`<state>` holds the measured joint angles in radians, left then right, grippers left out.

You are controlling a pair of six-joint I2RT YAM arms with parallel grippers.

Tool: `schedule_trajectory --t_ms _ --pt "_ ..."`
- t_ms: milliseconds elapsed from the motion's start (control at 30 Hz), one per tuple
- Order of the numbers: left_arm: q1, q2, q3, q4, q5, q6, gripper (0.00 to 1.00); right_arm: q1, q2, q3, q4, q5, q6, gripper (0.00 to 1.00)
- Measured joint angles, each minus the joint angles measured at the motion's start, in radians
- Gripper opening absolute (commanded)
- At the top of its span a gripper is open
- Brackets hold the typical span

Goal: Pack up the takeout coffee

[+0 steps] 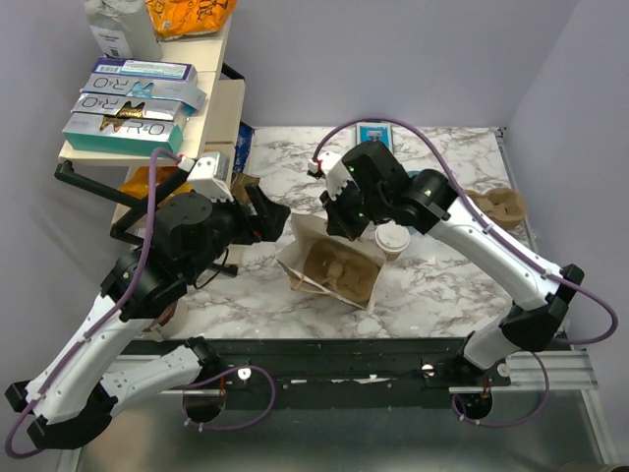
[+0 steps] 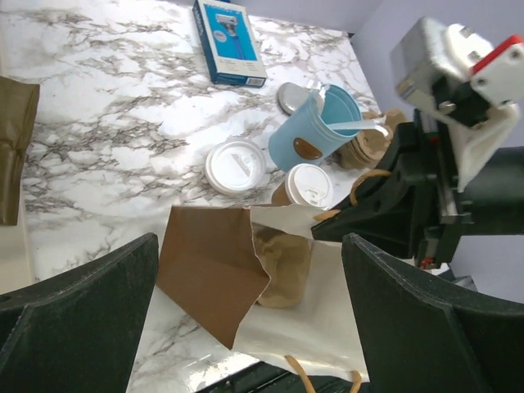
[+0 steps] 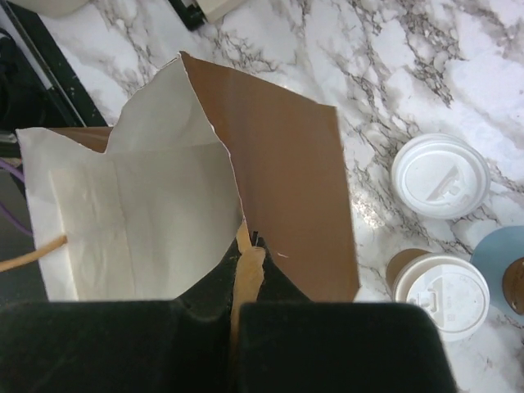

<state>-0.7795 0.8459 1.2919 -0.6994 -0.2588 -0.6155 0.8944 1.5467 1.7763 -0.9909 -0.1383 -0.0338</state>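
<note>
Two grippers in play. Top view: right gripper (image 1: 339,224) pinched on the rim of the brown paper bag with white lining (image 1: 313,239); left gripper (image 1: 267,218) spread wide, empty, near the opposite edge. Cream-tan paper cup with round white plastic lid (image 1: 393,239) upright on the white marble table (image 1: 442,295), beside the bag, not packed. Left wrist view: mouth part-collapsed; cup could snag that flap. Right wrist view: hold is on thin rim and handle; a tug could tear it or tip the cup.

Marble-topped table (image 1: 275,167), pale lilac walls (image 1: 393,59), cream shelf (image 1: 218,79).
</note>
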Motion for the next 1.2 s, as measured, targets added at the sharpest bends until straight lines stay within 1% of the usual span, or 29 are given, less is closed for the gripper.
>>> schedule_trajectory --t_ms 100,133,200,233,333,367,433,467,567,667,733,767,800,833,867,900,933,967,1000,1033,1100,1167,1200 --pt "0.007 0.064 0.051 -0.042 -0.019 -0.007 0.99 -0.035 0.049 0.000 -0.001 -0.031 -0.020 0.09" --pt "0.011 0.082 0.066 -0.053 -0.019 -0.007 0.99 -0.049 0.066 0.001 -0.002 -0.037 -0.025 0.18" --pt "0.038 0.140 0.101 -0.073 -0.011 -0.006 0.99 -0.071 0.099 0.006 -0.005 -0.037 -0.030 0.34" --pt "0.054 0.164 0.113 -0.077 0.000 -0.005 0.99 -0.082 0.118 0.018 -0.010 -0.035 -0.036 0.47" --pt "0.114 0.243 0.121 -0.077 0.066 0.002 0.99 -0.099 0.148 0.055 -0.016 -0.017 -0.040 0.66" --pt "0.128 0.260 0.119 -0.077 0.085 0.005 0.99 -0.102 0.148 0.064 -0.016 -0.009 -0.041 0.75" --pt "0.158 0.295 0.110 -0.072 0.127 0.014 0.99 -0.103 0.138 0.076 -0.016 0.008 -0.045 0.81" --pt "0.175 0.312 0.106 -0.072 0.149 0.020 0.99 -0.103 0.128 0.076 -0.014 0.018 -0.046 0.85" --pt "0.203 0.355 0.106 -0.064 0.207 0.037 0.99 -0.102 0.080 0.071 -0.011 0.058 -0.042 0.88" --pt "0.213 0.386 0.105 -0.053 0.270 0.056 0.99 -0.102 -0.002 0.039 0.003 0.081 -0.023 0.89" --pt "0.214 0.394 0.096 -0.039 0.314 0.071 0.98 -0.103 -0.066 0.011 0.024 0.069 -0.006 0.88" --pt "0.214 0.395 0.088 -0.034 0.329 0.074 0.96 -0.103 -0.095 -0.001 0.031 0.056 0.005 0.81" --pt "0.214 0.395 0.080 -0.032 0.340 0.077 0.89 -0.103 -0.126 -0.015 0.045 0.032 0.016 0.76" --pt "0.214 0.395 0.075 -0.023 0.355 0.081 0.85 -0.103 -0.156 -0.032 0.062 -0.002 0.024 0.70" --pt "0.214 0.395 0.055 -0.021 0.361 0.082 0.81 -0.102 -0.182 -0.049 0.079 -0.039 0.027 0.56" --pt "0.214 0.395 0.046 -0.021 0.365 0.084 0.71 -0.102 -0.204 -0.064 0.093 -0.075 0.032 0.51" --pt "0.214 0.396 0.037 -0.023 0.369 0.086 0.67 -0.101 -0.221 -0.078 0.108 -0.115 0.032 0.47" --pt "0.214 0.397 0.030 -0.025 0.371 0.084 0.61 -0.096 -0.231 -0.089 0.118 -0.150 0.036 0.38" --pt "0.215 0.398 0.026 -0.026 0.373 0.088 0.50 -0.092 -0.233 -0.096 0.125 -0.179 0.039 0.36" --pt "0.215 0.399 0.023 -0.027 0.377 0.088 0.45 -0.082 -0.228 -0.099 0.130 -0.196 0.038 0.35" --pt "0.215 0.399 0.022 -0.021 0.385 0.088 0.35 -0.057 -0.201 -0.102 0.136 -0.211 0.027 0.30" --pt "0.215 0.398 0.022 -0.011 0.392 0.084 0.29 -0.034 -0.165 -0.109 0.137 -0.212 0.011 0.27" --pt "0.215 0.397 0.022 -0.006 0.396 0.082 0.24 -0.022 -0.138 -0.111 0.135 -0.211 -0.002 0.26"
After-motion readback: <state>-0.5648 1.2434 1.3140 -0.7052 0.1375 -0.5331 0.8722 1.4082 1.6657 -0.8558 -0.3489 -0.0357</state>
